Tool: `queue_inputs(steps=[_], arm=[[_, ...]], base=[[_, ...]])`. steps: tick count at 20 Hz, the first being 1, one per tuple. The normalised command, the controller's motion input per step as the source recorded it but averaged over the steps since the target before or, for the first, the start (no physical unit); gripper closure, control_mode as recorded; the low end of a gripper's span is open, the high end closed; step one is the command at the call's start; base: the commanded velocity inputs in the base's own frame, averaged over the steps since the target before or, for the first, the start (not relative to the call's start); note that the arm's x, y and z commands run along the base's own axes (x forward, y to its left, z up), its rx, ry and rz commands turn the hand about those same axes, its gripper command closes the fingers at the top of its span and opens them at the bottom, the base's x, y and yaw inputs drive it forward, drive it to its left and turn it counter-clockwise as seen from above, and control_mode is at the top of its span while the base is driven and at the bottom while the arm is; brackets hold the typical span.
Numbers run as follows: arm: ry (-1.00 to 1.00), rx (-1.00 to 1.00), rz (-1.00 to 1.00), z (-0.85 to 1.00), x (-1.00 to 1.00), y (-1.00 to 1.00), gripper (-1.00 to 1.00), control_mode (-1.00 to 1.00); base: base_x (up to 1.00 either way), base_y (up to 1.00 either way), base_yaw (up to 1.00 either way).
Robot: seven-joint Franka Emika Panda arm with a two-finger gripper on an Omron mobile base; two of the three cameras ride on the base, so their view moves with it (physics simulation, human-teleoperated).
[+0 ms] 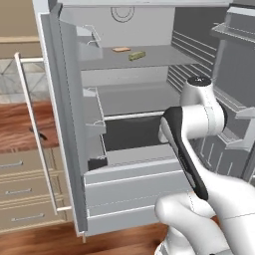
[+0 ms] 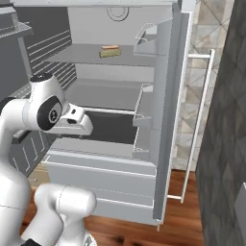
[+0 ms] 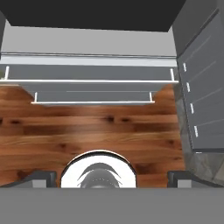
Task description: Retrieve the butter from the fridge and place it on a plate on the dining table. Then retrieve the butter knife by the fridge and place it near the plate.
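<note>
Fingertips [image 3: 39,178] of the gripper [image 3: 111,179] sit far apart at the bottom corners of the hand view, jaws spread wide and holding nothing, pointed down at the wood floor [image 3: 87,131] and the two fridge drawers with their white bars. Just beyond, the fridge [image 1: 124,164] stands with both doors swung open. Its lowest compartment is a dark open bin above the drawers; nothing can be made out inside it. The middle shelf looks bare. On the upper shelf [image 1: 144,57], near its middle, lies the butter [image 1: 136,56], an olive-yellow stick, with a flat orange-brown item [image 1: 121,49] just beside it, toward the back. To the fridge's left, beyond the open door, a wood-topped counter [image 1: 15,124] over beige drawers carries the butter knife [image 1: 38,133] near its front edge.
</note>
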Motion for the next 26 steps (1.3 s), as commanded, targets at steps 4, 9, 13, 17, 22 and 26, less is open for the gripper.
queue_inputs(steps=[4, 9, 13, 17, 22, 26], arm=[[0.0, 0.0, 0.0, 0.0, 0.0, 0.0, -1.0, 1.0], [0.0, 0.0, 0.0, 0.0, 0.0, 0.0, -1.0, 1.0], [0.0, 0.0, 0.0, 0.0, 0.0, 0.0, -1.0, 1.0], [0.0, 0.0, 0.0, 0.0, 0.0, 0.0, -1.0, 1.0], [0.0, 0.0, 0.0, 0.0, 0.0, 0.0, -1.0, 1.0], [0.0, 0.0, 0.0, 0.0, 0.0, 0.0, -1.0, 1.0]], base=[[0.51, -0.02, 0.0], [0.53, 0.0, 0.0], [0.67, -0.02, 0.0], [0.7, 0.0, 0.0], [0.56, 0.0, 0.0], [0.47, 0.0, 0.0]])
